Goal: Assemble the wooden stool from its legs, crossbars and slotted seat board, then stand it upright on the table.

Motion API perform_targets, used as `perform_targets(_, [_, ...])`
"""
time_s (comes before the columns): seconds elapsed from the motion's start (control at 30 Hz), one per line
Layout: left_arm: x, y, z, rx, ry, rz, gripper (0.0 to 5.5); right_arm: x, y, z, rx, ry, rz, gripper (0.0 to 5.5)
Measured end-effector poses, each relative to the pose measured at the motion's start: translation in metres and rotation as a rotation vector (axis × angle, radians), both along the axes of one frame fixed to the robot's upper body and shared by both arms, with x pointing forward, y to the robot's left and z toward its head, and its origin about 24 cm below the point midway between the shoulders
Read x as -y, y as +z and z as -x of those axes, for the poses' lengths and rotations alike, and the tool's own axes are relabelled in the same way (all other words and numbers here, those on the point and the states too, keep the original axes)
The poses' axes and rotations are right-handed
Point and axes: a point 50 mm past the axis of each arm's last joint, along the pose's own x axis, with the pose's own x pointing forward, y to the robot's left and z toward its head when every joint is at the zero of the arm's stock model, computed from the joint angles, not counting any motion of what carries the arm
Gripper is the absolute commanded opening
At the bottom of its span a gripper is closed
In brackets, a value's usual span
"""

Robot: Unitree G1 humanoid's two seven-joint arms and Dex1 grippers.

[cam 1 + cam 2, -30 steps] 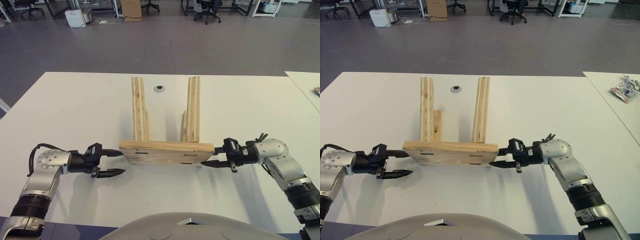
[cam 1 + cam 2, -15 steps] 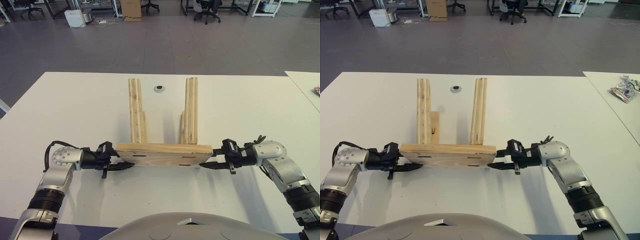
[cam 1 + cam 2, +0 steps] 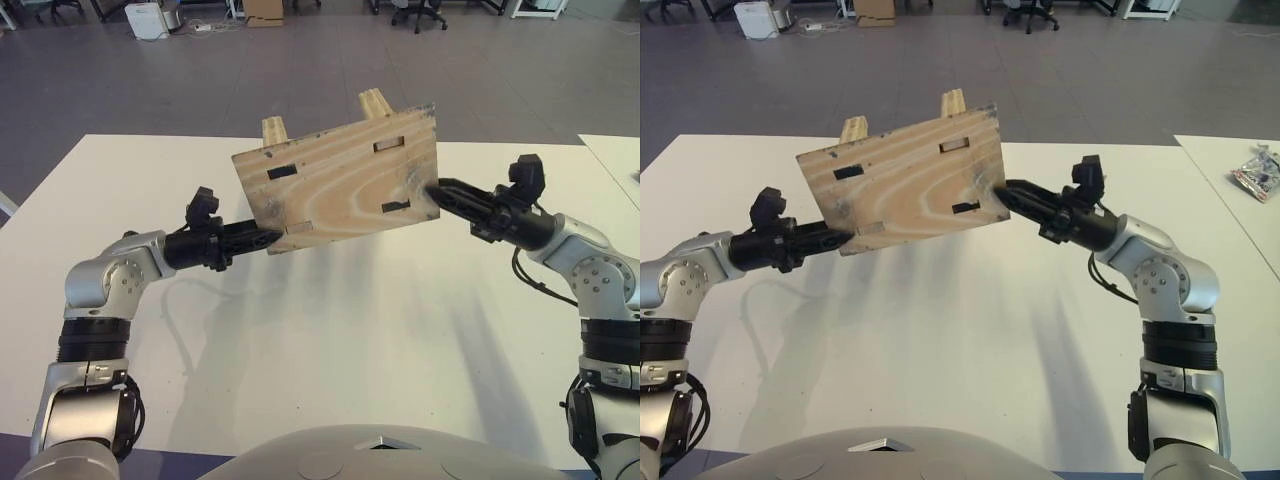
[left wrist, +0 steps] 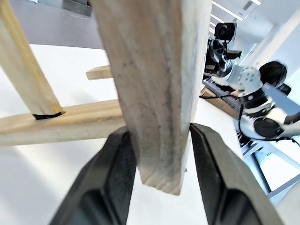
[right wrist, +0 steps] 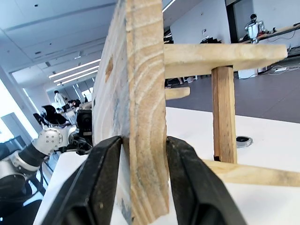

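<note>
The assembled wooden stool (image 3: pixel 340 180) hangs in the air above the white table (image 3: pixel 330 340), its slotted seat board (image 3: pixel 905 185) tilted with its flat face toward me and its legs (image 3: pixel 372 100) pointing away behind it. My left gripper (image 3: pixel 268 238) is shut on the board's lower left edge, and the left wrist view shows its fingers (image 4: pixel 112 173) clamping the board's thickness (image 4: pixel 157 93). My right gripper (image 3: pixel 435 190) is shut on the right edge. Its fingers (image 5: pixel 105 183) squeeze the board (image 5: pixel 143 117), with a leg (image 5: pixel 220 54) and a crossbar (image 5: pixel 224 112) beyond.
Beneath the stool the table is bare. A second white table (image 3: pixel 1240 180) at the right carries a small bag of parts (image 3: pixel 1255 170). Office chairs and a box stand on the grey floor behind.
Both grippers closed on the seat board's edges and lifted the stool off the table, tipping it so the board's face turns toward me and the legs point away.
</note>
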Motion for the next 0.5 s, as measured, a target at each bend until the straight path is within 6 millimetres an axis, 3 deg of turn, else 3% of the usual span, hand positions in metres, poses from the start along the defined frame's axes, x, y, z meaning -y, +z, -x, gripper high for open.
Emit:
perform_targets(0.23, [0.005, 0.041, -0.028, -0.052, 0.223, 0.169, 1.67, 0.004, -0.006, 0.001, -0.203, -0.047, -0.092, 1.45])
perform_targets(0.37, [0.005, 0.081, -0.049, -0.020, 0.453, 0.221, 1.64, -0.012, 0.003, -0.001, -0.261, -0.003, -0.156, 1.45])
perform_targets(0.4, [0.004, 0.092, -0.054, -0.027, 0.531, 0.231, 1.40, -0.022, 0.004, 0.000, -0.281, 0.023, -0.141, 1.38])
perform_targets(0.47, [0.008, 0.120, -0.056, -0.047, 0.612, 0.278, 0.97, -0.044, 0.025, 0.001, -0.264, 0.090, -0.094, 1.19])
perform_targets(0.5, [0.012, 0.130, -0.053, -0.046, 0.615, 0.288, 0.81, -0.051, 0.052, 0.001, -0.177, 0.139, -0.133, 0.99])
